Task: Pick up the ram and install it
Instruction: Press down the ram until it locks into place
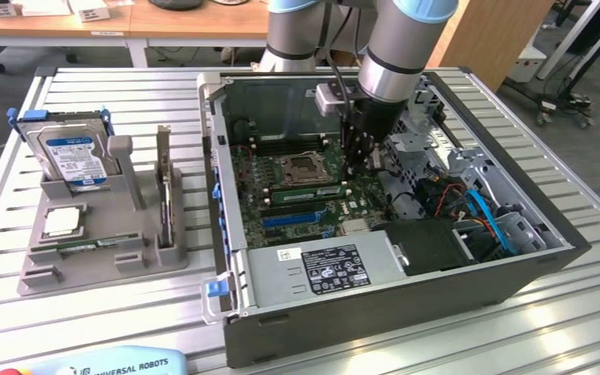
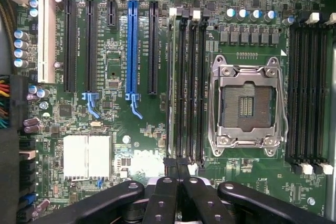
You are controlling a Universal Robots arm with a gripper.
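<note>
jaws: pressed together, with nothing seen clamped between them; they hang low inside the computer case (image 1: 383,312), tips over one end of a bank of memory slots.
ram (image 2: 171,87): on edge in the slot of that bank farthest from the cpu socket (image 2: 247,106), one end right by the tips.
neighbouring slots: the rest of the bank looks bare.
motherboard (image 2: 105,129): flat in the case; blue card slot (image 2: 132,45) near the ram.
worktop (image 1: 91,328): grey parts holder (image 1: 102,269) with the hard drive (image 1: 71,152), close beside the case.
progress: pick-up looks done and the ram appears placed; whether it is fully seated and latched, i cannot tell.
</note>
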